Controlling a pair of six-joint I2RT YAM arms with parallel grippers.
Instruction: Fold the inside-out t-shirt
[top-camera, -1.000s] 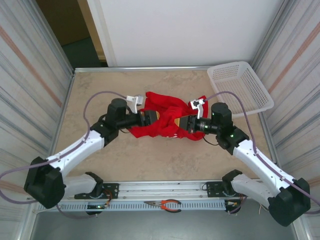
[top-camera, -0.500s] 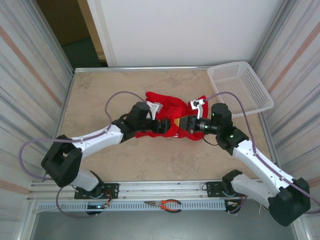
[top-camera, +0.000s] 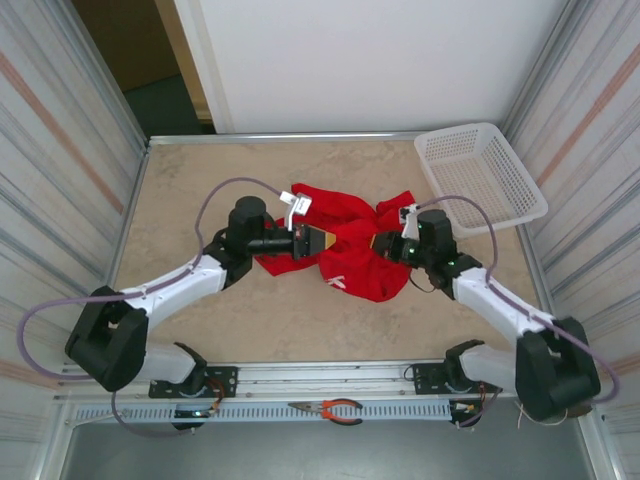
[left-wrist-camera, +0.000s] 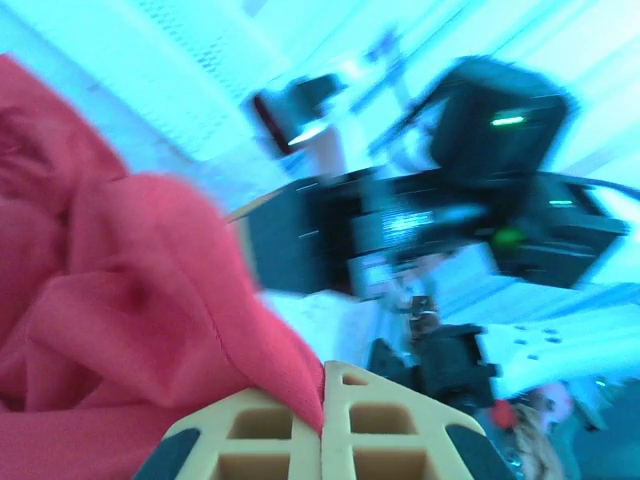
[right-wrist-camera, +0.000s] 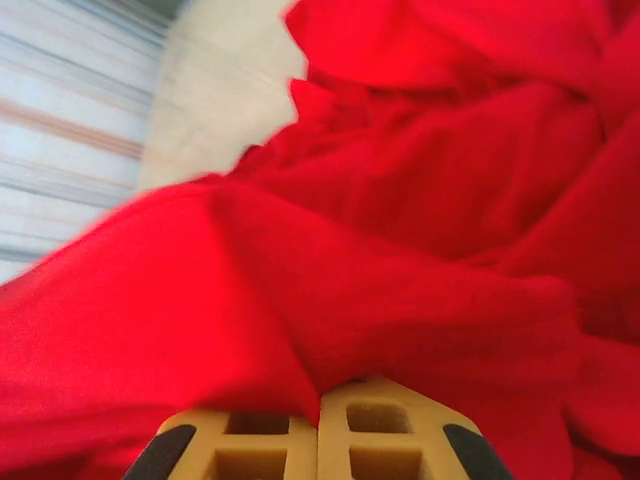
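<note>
Top external view: we see the inside-out t-shirt (top-camera: 352, 250) bunched in a red heap near the middle of the table (top-camera: 200, 180), a touch toward 1 o'clock, with white lettering on its near side. The left gripper (top-camera: 322, 240) reaches into it from 9 o'clock and the right gripper (top-camera: 382, 243) from 3 o'clock. A white basket (top-camera: 480, 175) sits at the 2 o'clock corner, only a small gap from the shirt. Red-handled pliers (top-camera: 335, 410) lie at 6 o'clock on the front rail.

Left wrist view: we find the left gripper (left-wrist-camera: 322, 440) pressed together, pinching a fold of the inside-out t-shirt (left-wrist-camera: 140, 300) between its tan fingers (left-wrist-camera: 260, 440). The cloth spreads toward 9 o'clock, and the blurred right arm (left-wrist-camera: 470, 200) sits at 2 o'clock.

Right wrist view: the right gripper (right-wrist-camera: 318, 440) is likewise pressed together on red cloth. The inside-out t-shirt (right-wrist-camera: 430, 200) rises from it toward 12 o'clock, with bare table (right-wrist-camera: 220, 80) at 11 o'clock.
</note>
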